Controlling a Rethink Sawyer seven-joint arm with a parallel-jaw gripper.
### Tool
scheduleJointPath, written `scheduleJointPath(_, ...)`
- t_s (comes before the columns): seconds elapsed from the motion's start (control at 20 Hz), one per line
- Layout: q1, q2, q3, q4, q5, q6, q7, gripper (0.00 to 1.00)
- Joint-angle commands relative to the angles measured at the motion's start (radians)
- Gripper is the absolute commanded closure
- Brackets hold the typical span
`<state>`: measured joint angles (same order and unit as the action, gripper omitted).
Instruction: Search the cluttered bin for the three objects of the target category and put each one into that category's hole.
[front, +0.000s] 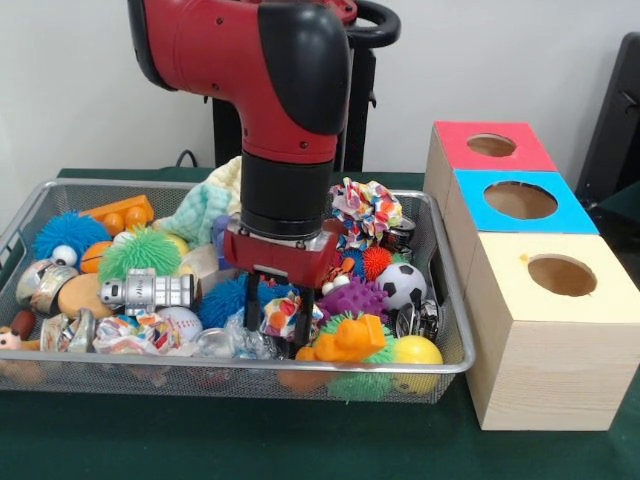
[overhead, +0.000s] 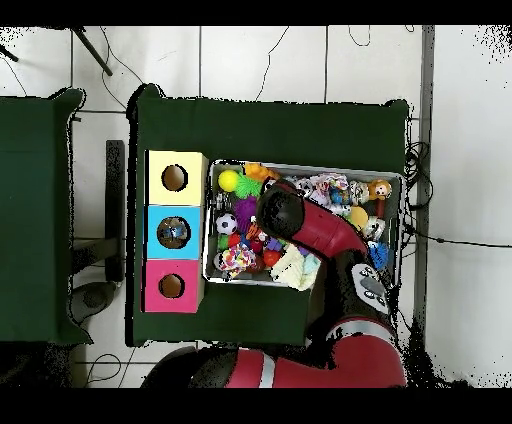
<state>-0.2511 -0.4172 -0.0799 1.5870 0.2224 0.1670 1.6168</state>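
Your black two-fingered gripper sits low inside the wide silver wire-mesh bin, its fingers spread apart on either side of a small crumpled multicoloured wrapper-like toy; you cannot tell whether they actually touch it. Above the fingers is the red gripper housing, hanging from the red and black arm.

In the front view, just at 3 o'clock of the gripper lies an orange plastic toy on a green spiky ball, and beyond it a yellow ball. At 2 o'clock sit a purple knobbly toy and a small black-and-white football. At 9 o'clock you have a blue spiky ball, then a silver metal cylinder toy, and a green spiky ball above it.

The bin rests on the dark green table cloth. At its 3 o'clock side stand three wooden boxes, each with a round hole: yellow-topped nearest the camera, blue-topped, then red-topped.
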Motion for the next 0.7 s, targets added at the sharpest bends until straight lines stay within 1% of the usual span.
scheduleJointPath(0.05,0.033,-0.025,0.033,0.049,0.006,0.051,0.186,0.0)
scheduleJointPath(0.2,0.061,-0.033,0.008,0.057,0.005,0.026,0.2,0.0)
scheduleJointPath(0.45,0.078,-0.064,0.001,0.066,0.02,0.075,0.204,0.0)
scheduleJointPath(0.6,0.063,-0.067,0.016,0.069,0.019,0.075,0.194,0.0)
scheduleJointPath(0.7,0.043,-0.069,0.031,0.056,0.015,0.084,0.174,0.0)
